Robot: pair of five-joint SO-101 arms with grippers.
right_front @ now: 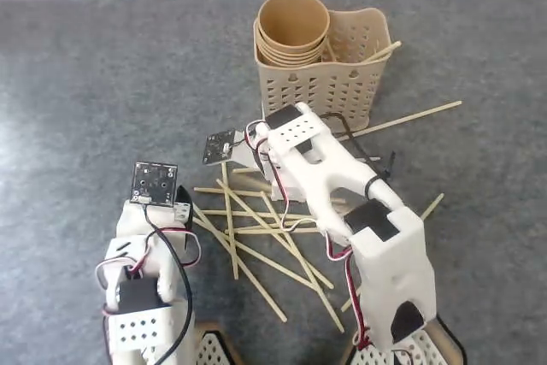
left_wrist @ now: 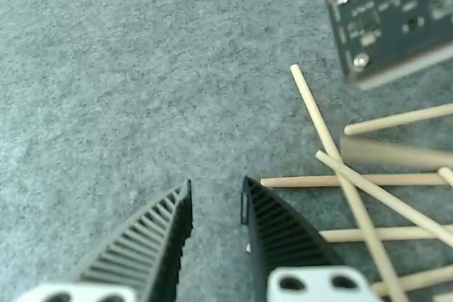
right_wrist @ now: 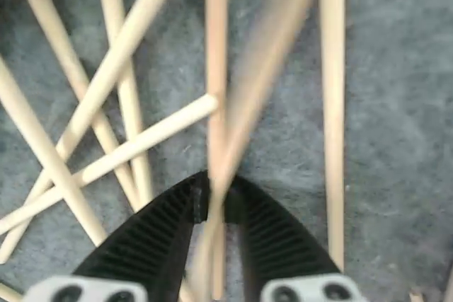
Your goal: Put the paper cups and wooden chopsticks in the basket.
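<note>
On the grey desk (right_front: pixel 77 83), the left arm (right_front: pixel 141 279) stands at about 7 o'clock in the high view. Its left claw (left_wrist: pixel 216 199) is released, the two ribbed fingers (left_wrist: pixel 159 238) apart over bare desk with nothing between them. The nearest ends of the scattered wooden chopsticks (right_front: pixel 248 228) lie just beside it.

Those chopsticks make a loose, crossing heap at the middle of the high view, spreading toward 6 o'clock. Most lie flat and several overlap.

The right arm (right_front: pixel 359 211) comes up from 5 o'clock and leans across the heap toward 11 o'clock. Its small camera board (right_front: pixel 220 147) juts out at the far end. The right claw (right_wrist: pixel 216 199) is clenched on a single chopstick (right_wrist: pixel 262 83), which rises slanted from between the fingertips and is blurred. Other sticks lie crossed on the desk underneath it.

At 12 to 1 o'clock stands the cream perforated basket (right_front: pixel 342 91), upright. A stack of paper cups (right_front: pixel 293 19) sits nested in its 9 o'clock half, open end up. One stick (right_front: pixel 380 50) rests inside and pokes out over the rim toward 3 o'clock. A long chopstick (right_front: pixel 410 117) lies on the desk beside the basket, at 4 o'clock from it.
</note>
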